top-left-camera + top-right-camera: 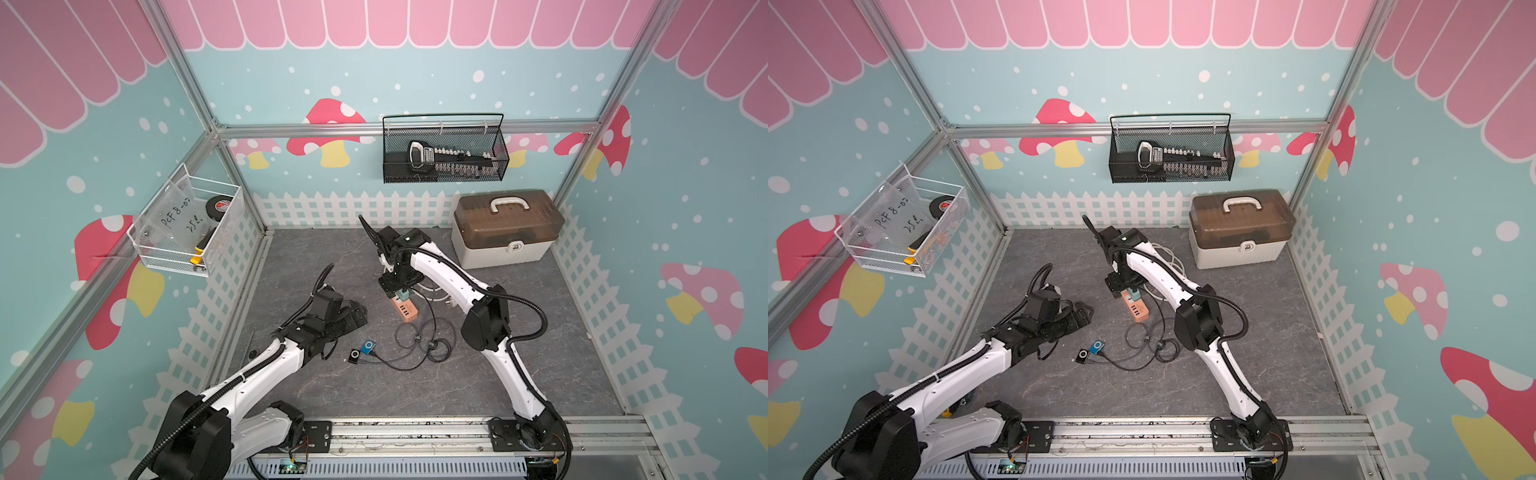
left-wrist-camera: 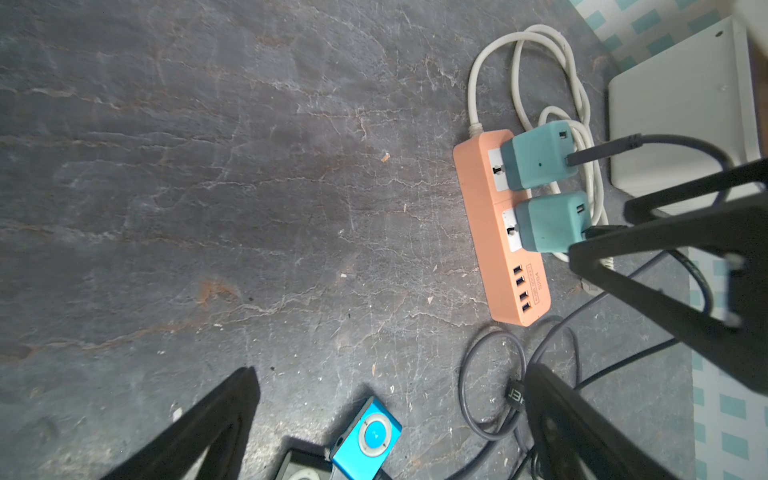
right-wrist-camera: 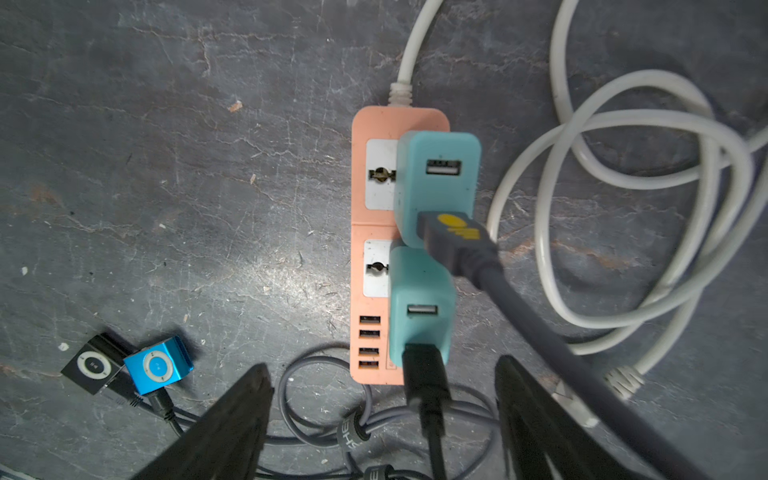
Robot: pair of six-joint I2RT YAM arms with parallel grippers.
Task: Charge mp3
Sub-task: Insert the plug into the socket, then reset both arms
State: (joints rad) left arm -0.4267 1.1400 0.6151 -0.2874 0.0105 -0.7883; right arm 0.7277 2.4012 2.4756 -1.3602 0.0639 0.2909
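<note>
A blue mp3 and a black mp3 lie side by side on the grey floor, each with a dark cable leading to a coil. In the right wrist view, a black USB plug sits in the nearer teal charger on the orange power strip. My right gripper is open above that plug, its fingers on either side of it without touching. A grey plug is in the other teal charger. My left gripper is open and empty, just beyond the blue mp3.
The strip's white cord lies looped behind it. A brown-lidded toolbox stands at the back right. A black mesh basket hangs on the back wall and a white wire basket on the left wall.
</note>
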